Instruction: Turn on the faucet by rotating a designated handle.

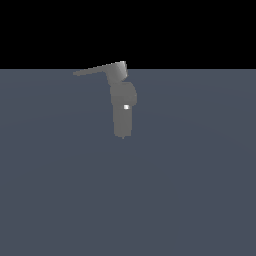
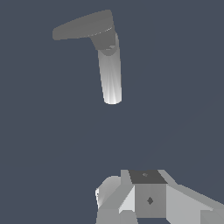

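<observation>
Floor: a flat, matte slate-blue surface [image 1: 200, 190] fills the lower part of the exterior view beneath a black band; in the wrist view it lies behind everything.
Faucet: the small matte grey blocky upright body with a rounded middle [image 1: 123, 107] stands near the centre of the exterior view, just below the black band. In the wrist view it shows as a pale grey cylinder [image 2: 110, 76], well apart from the gripper.
Handle: the long thin flat grey lever bar [image 1: 97, 69] joins a grey wedge-shaped block at the top of the faucet and tapers toward the exterior view's left, tilted slightly down at the tip. The wrist view shows it as a broad grey bar [image 2: 83, 25].
Gripper: blocky grey-and-white parts [image 2: 131, 205] at the wrist view's edge, touching nothing; whether the fingers are apart or together cannot be told.
White dot: a tiny bright spot [image 1: 126, 106] on the faucet's middle.
Pin: a thin tip [image 1: 122, 137] under the faucet.
</observation>
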You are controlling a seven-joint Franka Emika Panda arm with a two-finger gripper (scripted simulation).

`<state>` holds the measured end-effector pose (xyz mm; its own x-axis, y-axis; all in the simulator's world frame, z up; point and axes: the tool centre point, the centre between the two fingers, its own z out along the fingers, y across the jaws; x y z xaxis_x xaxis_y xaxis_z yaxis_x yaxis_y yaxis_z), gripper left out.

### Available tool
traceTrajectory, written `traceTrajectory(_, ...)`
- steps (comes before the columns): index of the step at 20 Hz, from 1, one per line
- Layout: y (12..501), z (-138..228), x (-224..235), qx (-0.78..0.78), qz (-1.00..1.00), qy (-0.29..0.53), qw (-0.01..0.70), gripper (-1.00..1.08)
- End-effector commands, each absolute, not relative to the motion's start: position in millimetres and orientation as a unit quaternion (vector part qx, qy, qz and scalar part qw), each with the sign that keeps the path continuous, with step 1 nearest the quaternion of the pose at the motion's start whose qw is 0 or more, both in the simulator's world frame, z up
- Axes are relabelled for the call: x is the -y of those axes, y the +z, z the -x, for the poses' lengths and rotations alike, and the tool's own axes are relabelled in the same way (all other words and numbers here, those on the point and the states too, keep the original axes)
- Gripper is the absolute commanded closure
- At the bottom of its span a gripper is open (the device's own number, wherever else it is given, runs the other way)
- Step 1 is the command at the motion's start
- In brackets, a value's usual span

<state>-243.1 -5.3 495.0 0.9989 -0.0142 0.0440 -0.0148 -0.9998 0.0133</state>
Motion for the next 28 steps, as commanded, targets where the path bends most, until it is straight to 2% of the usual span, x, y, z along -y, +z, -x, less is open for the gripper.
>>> traceTrajectory(1, 495.0, 243.1, 5.3, 0.007, -1.0, 0.022, 0.007, 1.08)
traceTrajectory(18, 489.0, 230.7, -10.0, 0.002, -1.0, 0.024, 0.017, 1.08)
traceTrajectory(28, 488.7, 203.8, -16.8, 0.06, -0.998, 0.016, 0.019, 1.08)
